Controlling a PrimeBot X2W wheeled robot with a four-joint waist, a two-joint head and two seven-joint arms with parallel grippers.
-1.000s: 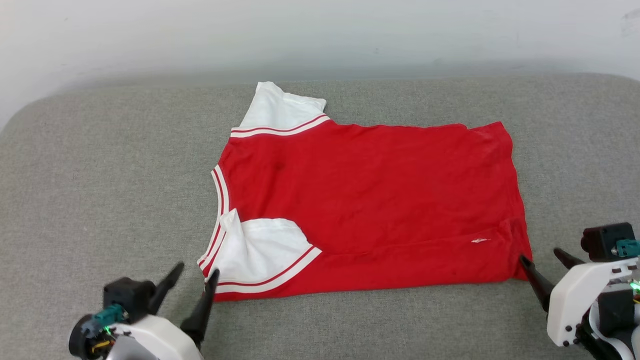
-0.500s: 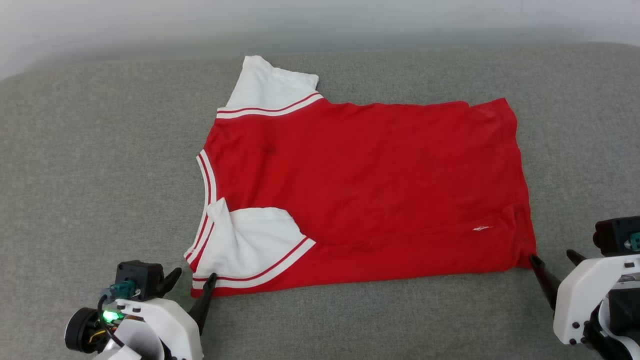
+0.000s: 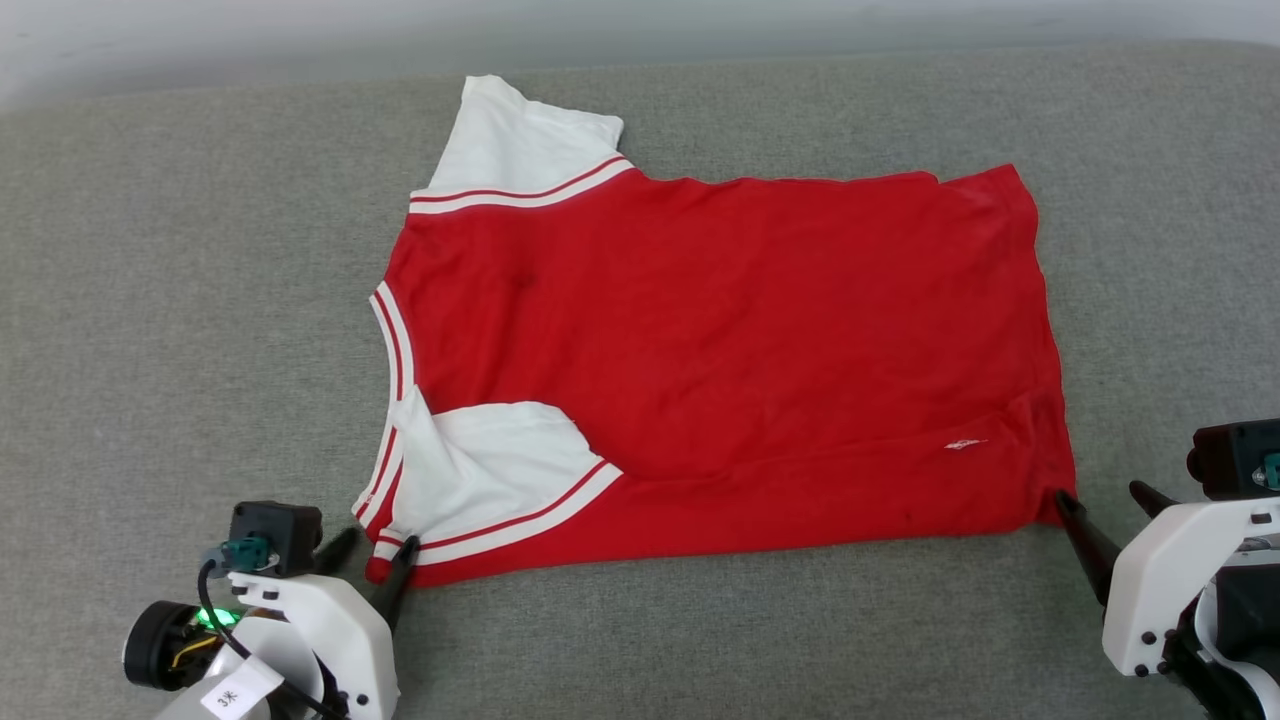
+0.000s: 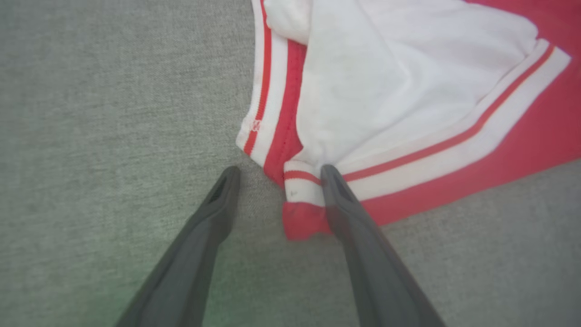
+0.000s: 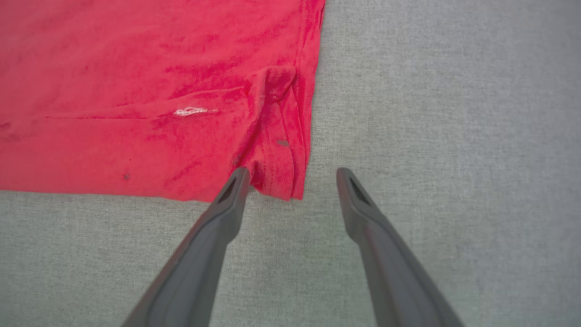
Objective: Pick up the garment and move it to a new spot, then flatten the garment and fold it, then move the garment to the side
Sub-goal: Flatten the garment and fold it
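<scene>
1. Left wrist view: the left gripper [image 4: 279, 170] stood with its fingers spread wide and held nothing. One fingertip lay over the striped sleeve trim of the jersey T-shirt [image 4: 408, 91], the other over bare grey upholstery [image 4: 91, 136]. The shirt's red shoulder corner sat between them.
2. In the right wrist view the right gripper [image 5: 293, 171] was likewise spread and empty. One fingertip was at the bottom edge of the red hem corner and the other over bare cloth beside it.
3. In the head view the shirt lay flat mid-cushion, collar toward the robot's left and hem toward its right. The near sleeve was folded onto the body and the far sleeve stuck outward.
4. Open upholstery ringed it, widest on the left and narrower on the right. The far sleeve neared the back edge below the pale wall [image 3: 200, 40].
5. A small white mark [image 5: 195, 111] near the hem was unreadable. A white tag [image 3: 236, 693] on the left arm bore "3" and an unclear character.
</scene>
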